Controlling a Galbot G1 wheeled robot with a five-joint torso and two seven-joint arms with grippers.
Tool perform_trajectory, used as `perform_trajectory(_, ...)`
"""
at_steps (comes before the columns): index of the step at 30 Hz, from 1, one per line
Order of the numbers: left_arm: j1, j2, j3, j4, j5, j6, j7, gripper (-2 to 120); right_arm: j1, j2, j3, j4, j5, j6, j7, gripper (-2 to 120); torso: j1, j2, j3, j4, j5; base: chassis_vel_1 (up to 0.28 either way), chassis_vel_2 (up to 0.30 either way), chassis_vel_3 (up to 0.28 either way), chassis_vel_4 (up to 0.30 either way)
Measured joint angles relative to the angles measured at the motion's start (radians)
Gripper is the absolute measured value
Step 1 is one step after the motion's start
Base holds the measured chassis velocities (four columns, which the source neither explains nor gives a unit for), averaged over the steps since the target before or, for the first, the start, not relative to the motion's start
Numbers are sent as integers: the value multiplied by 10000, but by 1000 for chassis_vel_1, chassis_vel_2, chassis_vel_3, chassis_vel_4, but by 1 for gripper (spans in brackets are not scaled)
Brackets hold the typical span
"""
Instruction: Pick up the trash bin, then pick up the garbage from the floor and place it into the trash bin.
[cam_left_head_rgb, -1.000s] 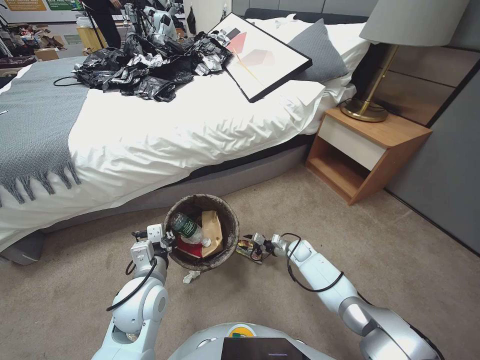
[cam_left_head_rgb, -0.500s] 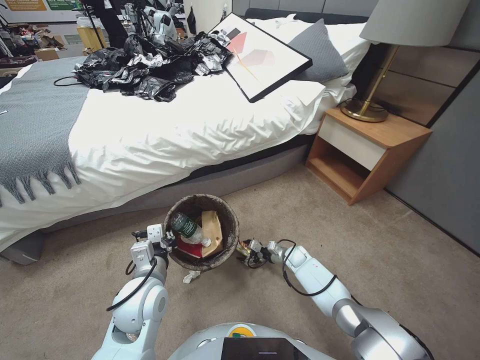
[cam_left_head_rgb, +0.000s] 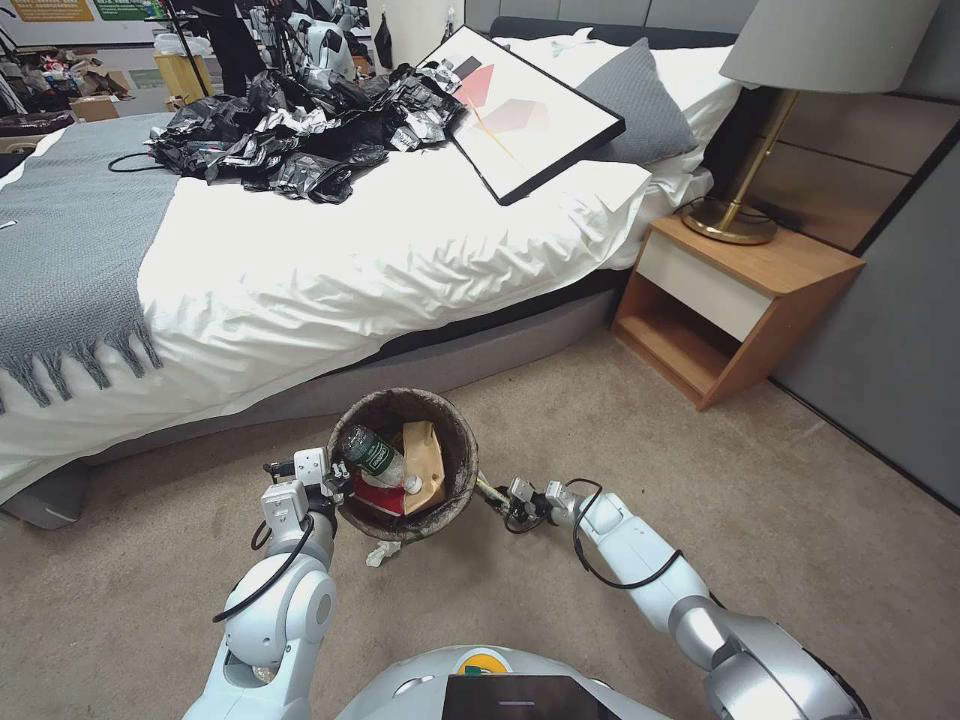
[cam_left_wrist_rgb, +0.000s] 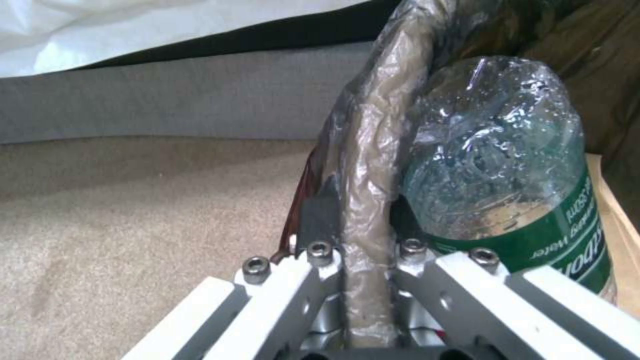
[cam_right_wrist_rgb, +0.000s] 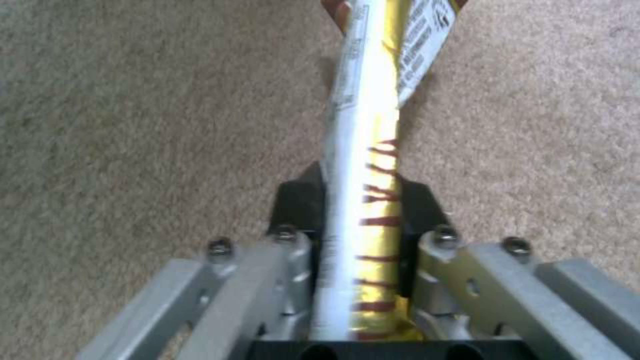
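Yellow foil with red stripes fills the right gripper (cam_right_wrist_rgb: 357, 210): its jaws are clamped on a flattened yellow wrapper (cam_right_wrist_rgb: 363, 150) just above the carpet (cam_right_wrist_rgb: 133, 125). Just beside that gripper, toward the left arm, hangs the trash bin (cam_left_head_rgb: 455, 420), holding a green-labelled bottle (cam_left_wrist_rgb: 497, 170), a tan paper bag (cam_left_head_rgb: 425, 460) and a red packet (cam_left_head_rgb: 378, 495). The left gripper (cam_left_wrist_rgb: 360, 220) pinches the bin's bag-lined rim on its left side. A white tissue wad (cam_left_head_rgb: 382, 552) lies on the carpet below the bin.
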Motion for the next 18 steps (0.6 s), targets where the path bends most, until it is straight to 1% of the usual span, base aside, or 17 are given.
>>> perform_trajectory(3, 0, 0, 0, 0, 0, 0, 0, 0, 23, 3, 85, -31, -19, 18, 0, 0, 0, 0, 0, -1, -2, 0, 0, 0, 0)
perform_trajectory(15, 0, 0, 0, 0, 0, 0, 0, 0, 77, 5, 67, 288, 144, 23, 83, 0, 0, 0, 1, -1, 0, 0, 0, 0, 0)
perform_trajectory(17, 0, 0, 0, 0, 0, 0, 0, 0, 4, -63, 204, 558, 400, 78, 243, 0, 0, -1, 1, 1, -1, 0, 0, 0, 0)
perform_trajectory(18, 0, 0, 0, 0, 0, 0, 0, 0, -109, -143, 314, 891, 633, 130, 429, 0, 0, -1, 1, 0, -1, 0, 0, 0, 0)
